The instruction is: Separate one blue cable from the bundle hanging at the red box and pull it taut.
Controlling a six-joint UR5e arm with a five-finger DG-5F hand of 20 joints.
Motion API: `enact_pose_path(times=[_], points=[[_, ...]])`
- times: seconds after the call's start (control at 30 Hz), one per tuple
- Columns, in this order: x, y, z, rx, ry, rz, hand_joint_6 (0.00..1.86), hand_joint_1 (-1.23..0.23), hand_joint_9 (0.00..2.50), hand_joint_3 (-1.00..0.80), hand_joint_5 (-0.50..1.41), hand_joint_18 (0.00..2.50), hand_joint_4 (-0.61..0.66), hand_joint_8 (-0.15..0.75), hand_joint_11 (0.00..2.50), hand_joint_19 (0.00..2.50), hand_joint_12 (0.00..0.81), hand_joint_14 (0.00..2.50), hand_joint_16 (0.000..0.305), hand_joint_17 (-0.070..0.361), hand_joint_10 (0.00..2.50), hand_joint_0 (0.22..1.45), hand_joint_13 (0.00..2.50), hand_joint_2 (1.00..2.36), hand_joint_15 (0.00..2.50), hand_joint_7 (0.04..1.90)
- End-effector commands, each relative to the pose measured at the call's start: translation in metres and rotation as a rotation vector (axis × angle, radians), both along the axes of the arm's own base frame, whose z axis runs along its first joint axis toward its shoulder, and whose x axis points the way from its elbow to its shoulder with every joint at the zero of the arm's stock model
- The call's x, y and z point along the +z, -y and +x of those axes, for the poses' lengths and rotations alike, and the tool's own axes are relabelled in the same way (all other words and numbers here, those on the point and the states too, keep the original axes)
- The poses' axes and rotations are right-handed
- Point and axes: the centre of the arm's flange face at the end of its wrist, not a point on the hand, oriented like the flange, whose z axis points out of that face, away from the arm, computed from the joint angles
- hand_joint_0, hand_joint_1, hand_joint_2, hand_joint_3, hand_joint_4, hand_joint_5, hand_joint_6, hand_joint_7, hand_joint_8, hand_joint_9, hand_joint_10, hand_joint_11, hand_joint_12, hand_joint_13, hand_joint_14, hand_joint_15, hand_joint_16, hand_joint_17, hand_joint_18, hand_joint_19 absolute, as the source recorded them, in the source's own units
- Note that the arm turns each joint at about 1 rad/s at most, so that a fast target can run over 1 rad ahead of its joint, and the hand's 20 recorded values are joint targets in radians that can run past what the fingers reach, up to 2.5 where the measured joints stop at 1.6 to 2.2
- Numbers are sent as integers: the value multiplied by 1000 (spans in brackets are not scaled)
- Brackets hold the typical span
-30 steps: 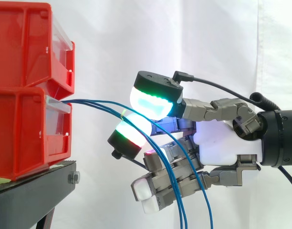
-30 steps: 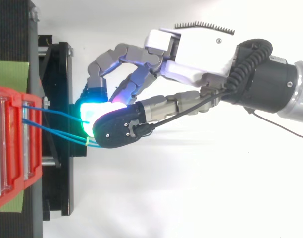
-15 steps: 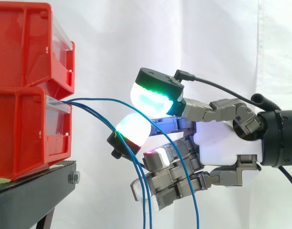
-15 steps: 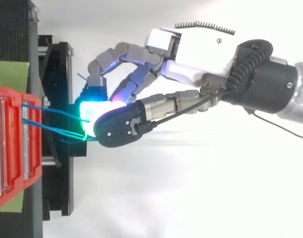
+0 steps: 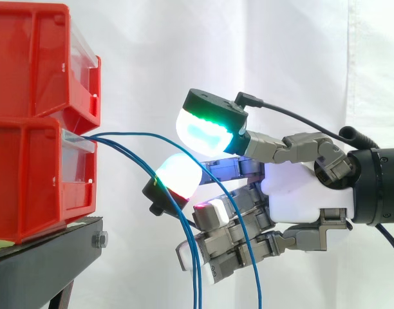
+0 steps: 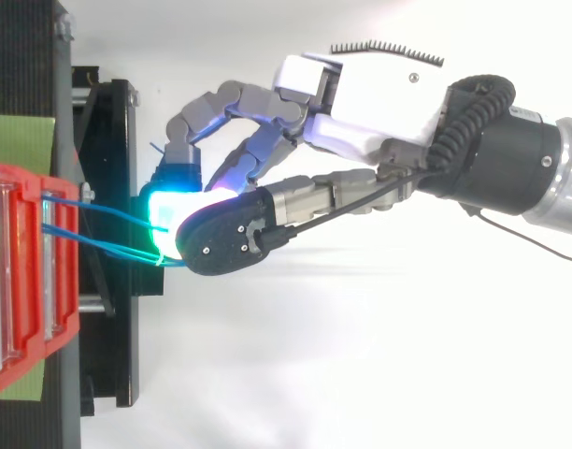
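Two red bins point(image 5: 36, 174) stand stacked on a black stand point(image 5: 42, 264) at the left. Blue cables come out of the lower bin's clear front. One blue cable point(image 5: 152, 136) arcs right, runs between the thumb's green-glowing pad point(image 5: 206, 129) and a finger's white pad point(image 5: 181, 174), then hangs down in front of the curled lower fingers. The other cables point(image 5: 196, 283) drop straight down left of those fingers. My hand point(image 5: 293, 199) reaches in from the right with thumb and finger closed on the one cable. From above, the hand point(image 6: 379, 103) meets the cables point(image 6: 108, 213) just off the stand.
A white curtain fills the background. The black stand's edge and bolt point(image 5: 99, 240) lie below and left of the fingers. A green mat point(image 6: 20, 140) lies under the bins point(image 6: 24, 271). Open space extends below the hand.
The other cables have slipped off the fingers and swung left to hang straight down. One cable stays between the thumb and finger pads; its hanging part drifted slightly left. The hand has barely moved.
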Motion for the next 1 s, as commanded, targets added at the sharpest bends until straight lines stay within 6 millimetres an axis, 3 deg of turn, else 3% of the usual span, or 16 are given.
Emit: enact_pose_path(times=[0.0, 0.13, 0.7, 0.97], points=[[0, 0, 0, 0, -1, -1, 929, -618, 1093, -500, -209, 639, 80, 284, 1020, 509, 326, 20, 44, 98, 19, 522, 918, 1000, 540, 927], [0, 0, 0, 0, 0, -1, 929, -606, 1102, -500, -206, 620, 54, 269, 1021, 517, 310, 23, 40, 91, 23, 608, 910, 1000, 543, 960], [1, 1, 0, -5, 2, 1, 950, -653, 1178, -242, -191, 649, -5, 279, 1063, 511, 313, 22, 40, 91, 22, 619, 956, 1020, 554, 1017], [0, 1, 0, -6, 0, 1, 942, -568, 1170, -442, -196, 651, 56, 276, 1079, 512, 320, 21, 41, 93, 22, 585, 959, 1005, 559, 949]])
